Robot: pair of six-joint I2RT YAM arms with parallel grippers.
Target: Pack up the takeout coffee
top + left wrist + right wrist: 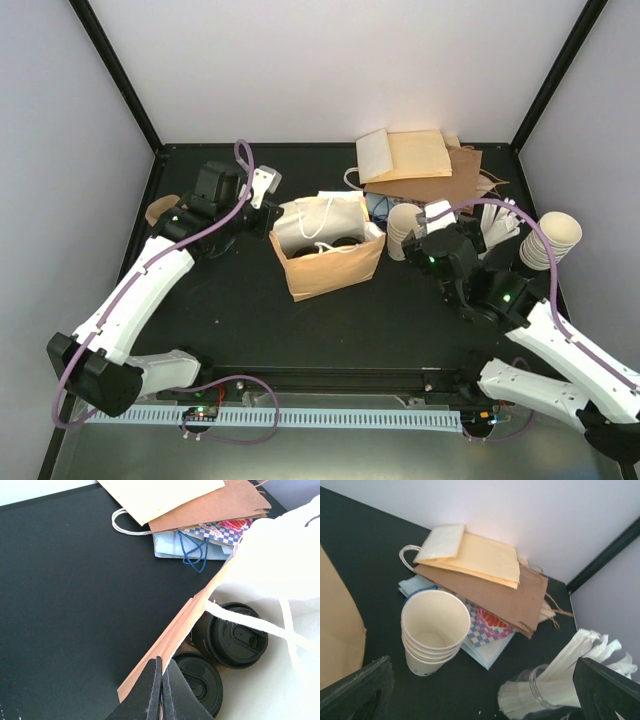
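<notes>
While 2 black-lidded coffees [235,642] sit upright in bag [170,635], L tool [161,680] shut, R tool [485,685] wide open

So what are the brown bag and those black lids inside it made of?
The bag looks like brown paper: it is matte, with sharp creases and a thin, layered top edge. The black lids are probably moulded plastic: they look smooth and slightly shiny, with raised rims and shaped sip tabs.

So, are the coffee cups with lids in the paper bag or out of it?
In. The top and left wrist views show two cups with black lids inside the open brown bag.
</notes>
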